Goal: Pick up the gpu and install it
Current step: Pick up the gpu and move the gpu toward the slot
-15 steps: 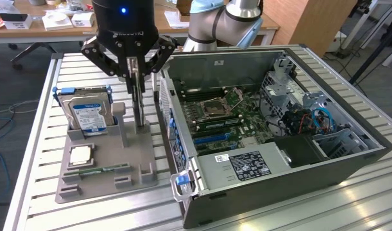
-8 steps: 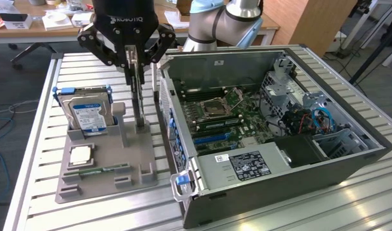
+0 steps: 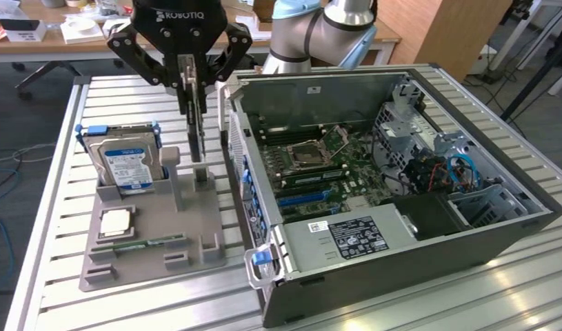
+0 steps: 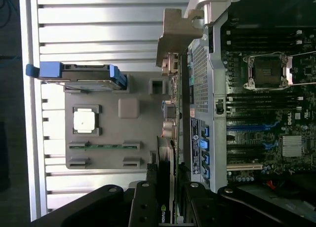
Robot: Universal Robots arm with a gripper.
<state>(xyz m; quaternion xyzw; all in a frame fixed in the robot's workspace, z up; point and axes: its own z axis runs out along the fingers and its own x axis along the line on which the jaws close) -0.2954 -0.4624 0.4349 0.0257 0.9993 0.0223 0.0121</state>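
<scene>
The gpu (image 3: 196,134) is a thin dark card hanging on edge, pinched at its top by my gripper (image 3: 193,93), which is shut on it. Its lower end is at the upright slot of the grey holder stand (image 3: 152,262), just beside the open computer case (image 3: 501,227); whether it still touches the slot I cannot tell. In the wrist view the gpu (image 4: 169,153) runs edge-on away from my gripper (image 4: 167,192), ending in its metal bracket (image 4: 174,34) alongside the case wall. The motherboard (image 3: 308,158) lies exposed inside, its blue expansion slots (image 4: 247,138) uncovered.
On the holder stand rest a silver hard drive (image 3: 124,162) in a blue frame, a processor chip (image 3: 115,221) and a green RAM stick (image 3: 143,243). The case's power supply (image 3: 349,238) and drive cage (image 3: 487,200) fill its near side. All of it sits on a slatted aluminium table (image 3: 60,172).
</scene>
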